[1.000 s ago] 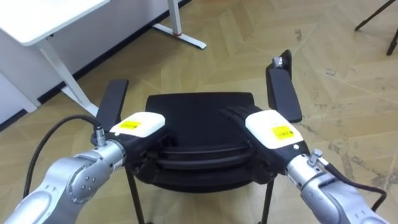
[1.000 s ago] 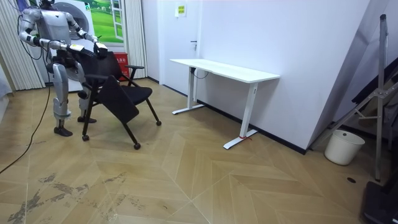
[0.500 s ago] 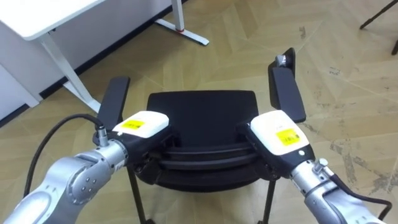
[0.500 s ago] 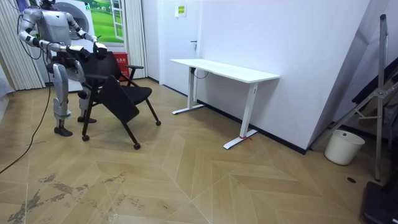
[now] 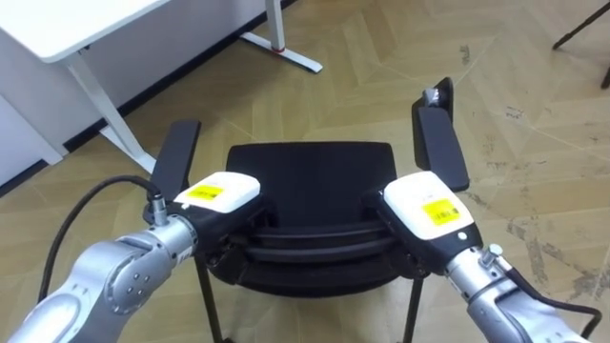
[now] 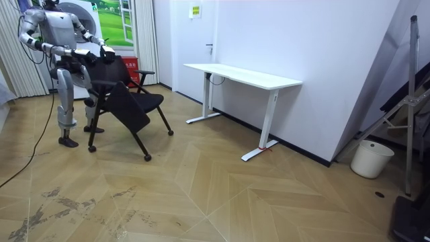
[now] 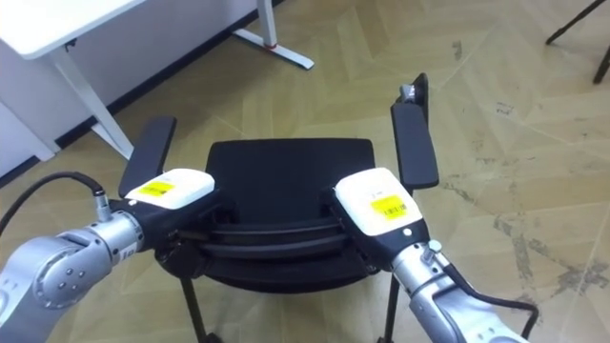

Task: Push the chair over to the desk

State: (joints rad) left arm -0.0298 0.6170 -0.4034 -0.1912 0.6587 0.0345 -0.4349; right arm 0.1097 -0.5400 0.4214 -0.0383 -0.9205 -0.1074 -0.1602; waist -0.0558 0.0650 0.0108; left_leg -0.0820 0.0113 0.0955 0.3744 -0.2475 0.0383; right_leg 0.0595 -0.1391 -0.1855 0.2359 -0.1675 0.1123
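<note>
A black chair (image 5: 310,171) with two armrests stands right in front of me, its seat facing away. My left hand (image 5: 214,195) lies on the left end of the backrest's top rail (image 5: 315,238), fingers curled over it. On the rail's right end sits my right hand (image 5: 424,205), its fingers wrapped down over the edge. In the room view I stand behind the chair (image 6: 127,101) at the room view's left, both arms stretched out to its back.
A white desk (image 6: 242,75) stands by the wall ahead of the chair; its foot (image 5: 281,52) reaches onto the wooden floor. A white bin (image 6: 371,158) and a dark metal stand (image 6: 410,101) are at the room view's far right.
My right hand's fingers, stretched out over the seat a second ago, have curled down onto the backrest's rail. The left hand and the chair have stayed put.
</note>
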